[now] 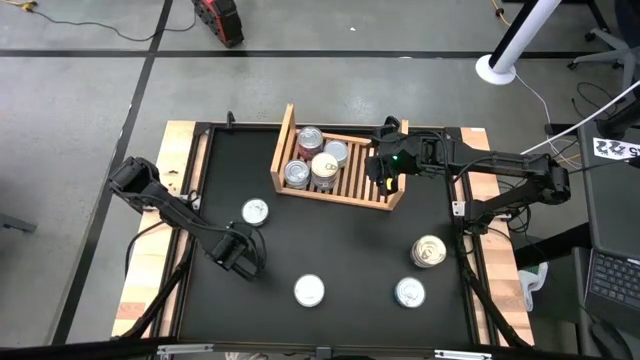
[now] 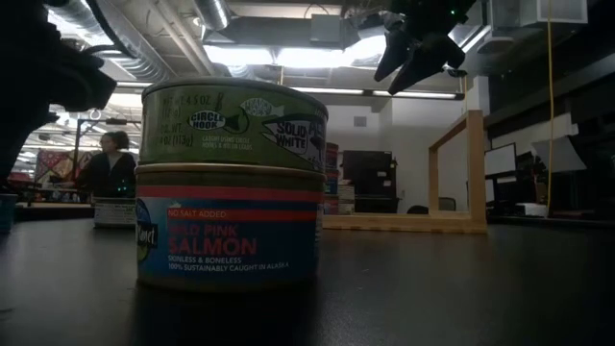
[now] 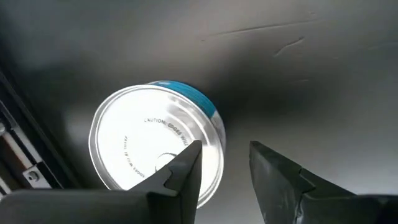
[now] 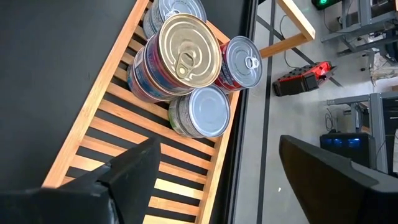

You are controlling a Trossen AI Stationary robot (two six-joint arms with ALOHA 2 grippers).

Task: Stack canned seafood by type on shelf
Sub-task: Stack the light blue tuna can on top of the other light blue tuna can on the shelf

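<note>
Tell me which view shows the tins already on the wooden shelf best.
The right wrist view: it looks past the open right gripper onto the tins on the shelf, lids and side labels plain, above the slats of the shelf. The high view shows them smaller, lids only. The low view shows only the shelf's frame and a sliver of the tins on it; the left wrist view shows neither.

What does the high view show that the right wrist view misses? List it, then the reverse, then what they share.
Only the high view: the left gripper low on the table, three loose tins, including one beside it, and a two-tin stack.

Only the right wrist view: the pull-tab on the gold lid of the tallest stack.

Both: the wooden shelf with its cluster of tins, and the open right gripper above its empty end.
</note>
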